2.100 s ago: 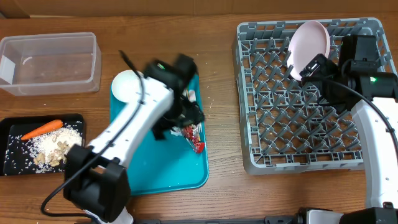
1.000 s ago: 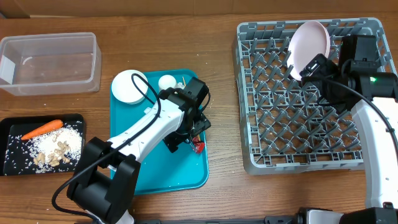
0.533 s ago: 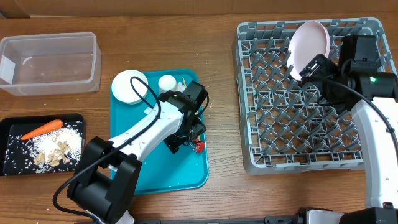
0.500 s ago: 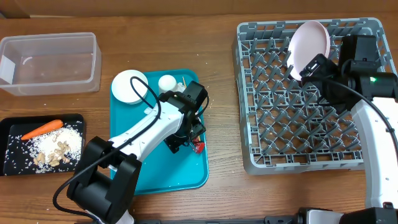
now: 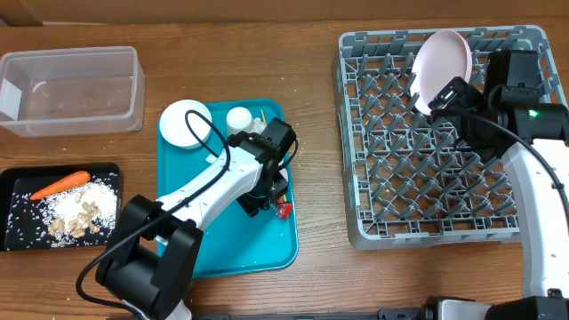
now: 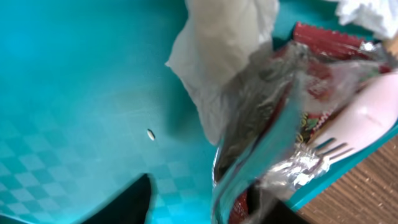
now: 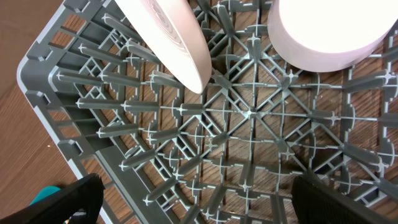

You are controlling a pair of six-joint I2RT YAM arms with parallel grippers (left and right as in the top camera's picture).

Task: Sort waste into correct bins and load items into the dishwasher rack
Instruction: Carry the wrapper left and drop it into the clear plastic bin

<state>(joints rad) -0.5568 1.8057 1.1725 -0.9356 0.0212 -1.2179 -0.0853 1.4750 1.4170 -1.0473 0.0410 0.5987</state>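
The red shiny snack wrapper (image 6: pixel 314 74) lies on the teal tray beside a crumpled white napkin (image 6: pixel 217 43). My left gripper (image 6: pixel 199 202) is low over it, half open and closing. The wrapper's near edge is by the right finger (image 6: pixel 270 208), and a gap remains on the left finger's side. In the overhead view the left gripper (image 5: pixel 269 197) covers most of the wrapper (image 5: pixel 284 211). My right gripper (image 7: pixel 208 205) hangs wide open and empty over the grey dishwasher rack (image 7: pixel 249 143). The pink plate (image 7: pixel 168 37) stands on edge there, with a bowl (image 7: pixel 336 28) next to it.
On the teal tray (image 5: pixel 231 240) sit a white bowl (image 5: pixel 185 123), a small cup (image 5: pixel 238 116) and a pink fork (image 6: pixel 367 118). The clear tub (image 5: pixel 71 89) is at the back left. The black tray (image 5: pixel 18 222) holds a carrot (image 5: pixel 60 184) and rice (image 5: pixel 84 209).
The left gripper's jaws have narrowed around the wrapper while the arm stayed over the same spot on the tray. The right arm has not moved.
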